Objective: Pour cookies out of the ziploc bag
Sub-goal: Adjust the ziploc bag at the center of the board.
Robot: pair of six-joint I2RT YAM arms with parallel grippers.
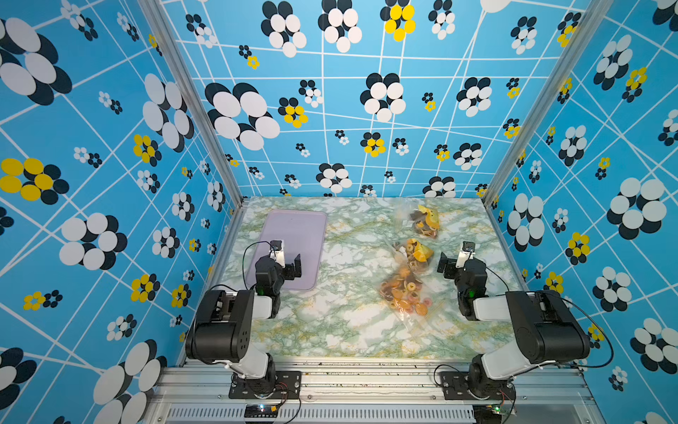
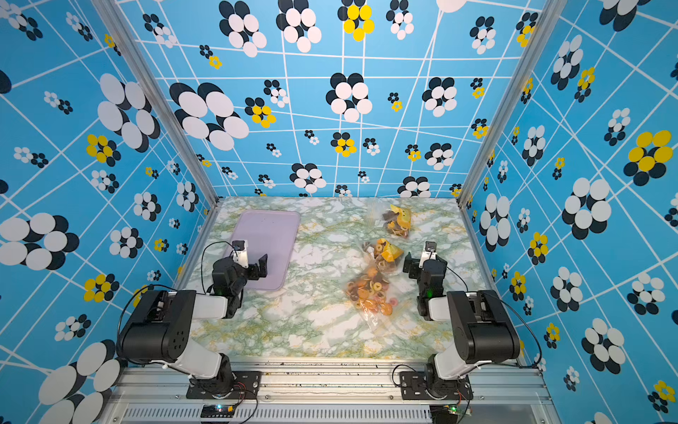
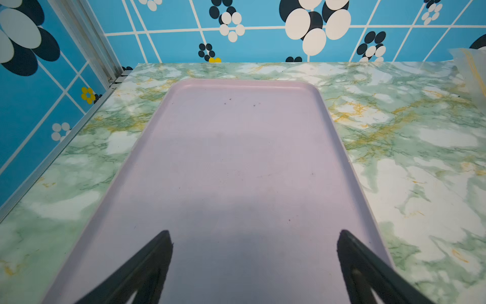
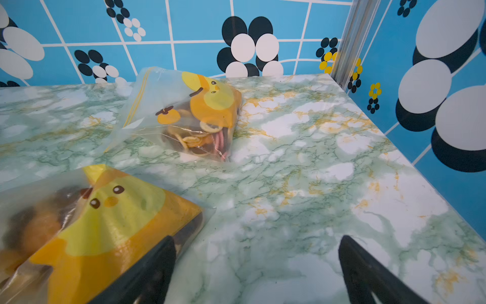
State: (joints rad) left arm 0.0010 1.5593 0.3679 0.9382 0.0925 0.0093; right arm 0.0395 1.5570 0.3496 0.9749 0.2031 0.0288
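**Cookies all bagged, both grippers wide open**

Cookies (image 1: 403,290) are sitting inside three clear ziploc bags. The bags are lined up right of centre in both top views, on the green marble table (image 1: 341,323).

Lowest in the frame is the near bag (image 1: 405,297), and it's the fullest one. It's got orange-tan, dark brown and a few pink rings and rounds, spread out pretty flat.

Above it the middle bag (image 1: 414,255) has a smaller heap, plus a yellow chick printed on the plastic.

The far bag (image 1: 423,220), up by the back wall, is the same deal: rings and dark bits under another printed yellow chick. Can't tell if any of the zips are sealed.

Left of centre there's a lavender tray (image 1: 304,227) with just a few dark specks on its floor.

The left gripper (image 3: 255,233) hangs over the tray's lower end, fingers spread far apart with nothing between them.

The right gripper (image 4: 257,238) sits just right of the middle bag, fingers equally far apart over bare table. One finger is right by that bag's corner, but I can't tell whether it touches.
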